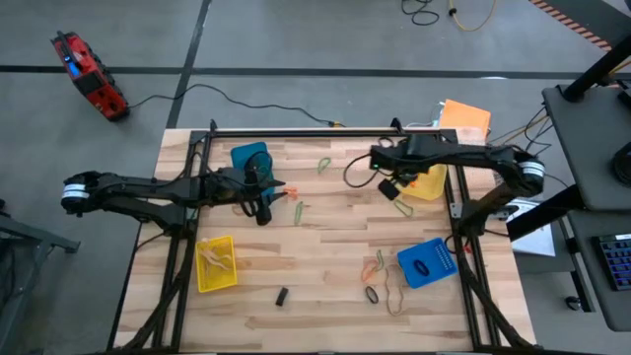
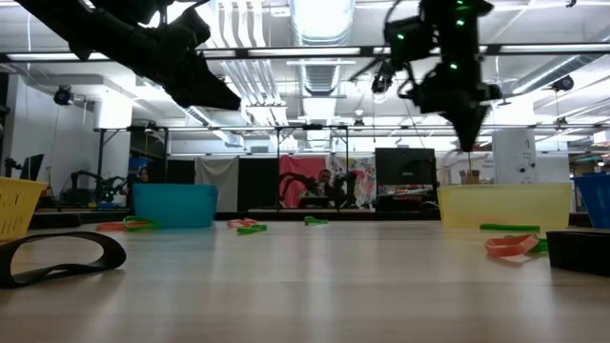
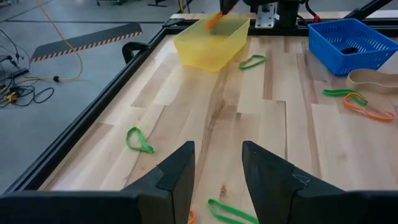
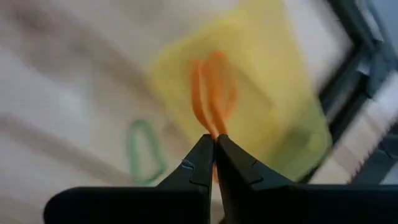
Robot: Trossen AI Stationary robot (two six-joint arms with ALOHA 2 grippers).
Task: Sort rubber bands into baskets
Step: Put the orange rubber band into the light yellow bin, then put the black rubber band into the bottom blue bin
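Rubber bands lie scattered over the wooden worktop (image 1: 325, 237), and one orange band (image 4: 212, 93) hangs pinched between the fingers of the right gripper (image 4: 214, 142), which are pressed together on it. That band dangles over the yellow basket (image 4: 249, 93) at the worktop's far right; in the high view the right gripper (image 1: 391, 187) sits just beside this yellow basket (image 1: 426, 183). A green band (image 4: 144, 151) lies on the wood next to the basket.

Farther off, a blue basket (image 1: 427, 262) stands near the right front, with a cluster of bands (image 1: 380, 276) in orange, green, tan and black just to its left. A second yellow basket (image 1: 216, 263) stands at the left front with a few pale bands inside it, and a second blue basket (image 1: 249, 158) stands at the far left. A green band (image 1: 323, 165) lies near the far edge, and others (image 1: 296, 207) in green and orange lie near the middle.

The left gripper (image 1: 258, 194) hovers over the worktop beside the far blue basket; its fingers (image 3: 180, 171) stand moderately apart with nothing between them. A small black band (image 1: 282, 296) rests near the front edge.
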